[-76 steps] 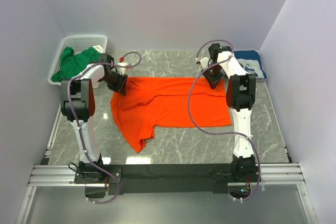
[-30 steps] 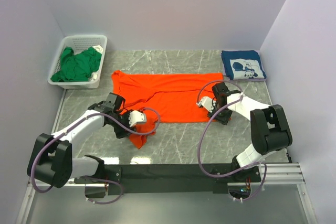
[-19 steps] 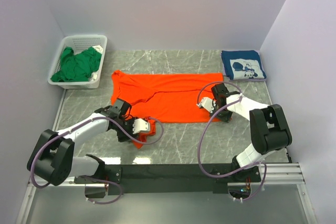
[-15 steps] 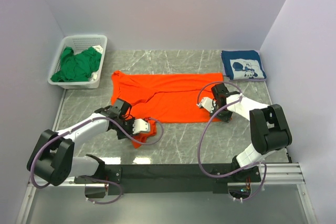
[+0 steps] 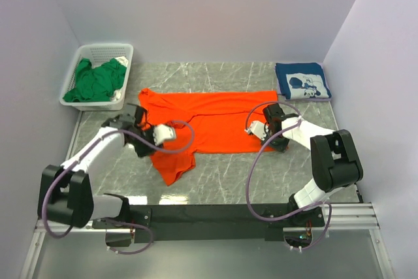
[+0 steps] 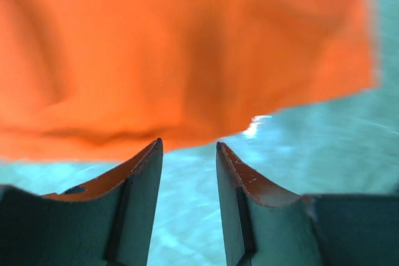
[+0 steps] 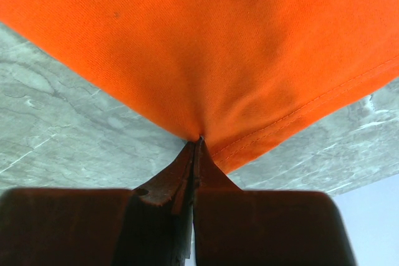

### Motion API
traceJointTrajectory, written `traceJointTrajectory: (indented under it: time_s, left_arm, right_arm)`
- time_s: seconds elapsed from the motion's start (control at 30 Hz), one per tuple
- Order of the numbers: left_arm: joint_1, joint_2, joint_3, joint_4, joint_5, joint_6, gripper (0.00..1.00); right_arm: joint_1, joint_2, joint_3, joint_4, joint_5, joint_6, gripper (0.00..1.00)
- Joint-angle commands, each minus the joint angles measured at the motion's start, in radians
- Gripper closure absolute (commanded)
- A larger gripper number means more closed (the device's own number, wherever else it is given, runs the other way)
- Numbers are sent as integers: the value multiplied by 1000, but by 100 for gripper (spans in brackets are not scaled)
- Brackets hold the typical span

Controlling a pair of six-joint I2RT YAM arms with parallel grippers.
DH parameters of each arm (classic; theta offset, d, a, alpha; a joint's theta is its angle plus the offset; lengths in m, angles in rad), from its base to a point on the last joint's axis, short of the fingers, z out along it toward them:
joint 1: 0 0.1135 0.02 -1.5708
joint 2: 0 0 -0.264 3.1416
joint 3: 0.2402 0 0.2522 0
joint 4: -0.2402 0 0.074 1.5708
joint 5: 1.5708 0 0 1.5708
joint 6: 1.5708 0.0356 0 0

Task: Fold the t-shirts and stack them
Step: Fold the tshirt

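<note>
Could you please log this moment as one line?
left jaws: open, empty | right jaws: shut on orange t-shirt | navy t-shirt: folded

Blurred orange t-shirt (image 6: 187, 48) in left wrist view

Overhead looks down; wrists close on orange t-shirt (image 5: 215, 119).

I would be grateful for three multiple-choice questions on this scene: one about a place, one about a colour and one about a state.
1. Where does the green t-shirt lie?
A. in the white basket
B. on bare marble
C. in a gripper

2. What colour is the spread t-shirt?
A. navy
B. orange
C. green

3. How is the right gripper?
A. open, holding nothing
B. shut on the spread t-shirt's hem
C. shut on nothing

Answers:
1 A: green cloth sits inside the basket.
2 B: it is bright orange.
3 B: the wrist view shows closed fingers pinching the hem.
</note>
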Motion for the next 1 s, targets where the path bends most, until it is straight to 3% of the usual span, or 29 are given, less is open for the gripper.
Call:
traceJointTrajectory:
  time_s: [0.0, 0.4, 0.73, 0.8, 0.9, 0.97]
  left_arm:
    - [79, 71, 83, -7, 55, 35, 55]
    - [82, 154, 65, 13, 124, 49, 52]
    - [62, 194, -58, 86, 26, 95, 53]
    - [62, 204, -87, 102, 9, 100, 59]
    - [62, 188, -107, 94, 12, 104, 80]
    - [62, 146, -115, 67, 24, 103, 88]
  right_arm:
    - [-11, 20, 31, 23, -6, -13, 100]
    - [-19, 57, 61, 13, -4, -9, 100]
    - [-22, 69, 72, 7, -6, -13, 100]
    - [-22, 69, 71, 3, -5, -12, 100]
    - [-23, 64, 60, 0, -1, -15, 100]
    - [-27, 49, 54, -10, -4, -18, 100]
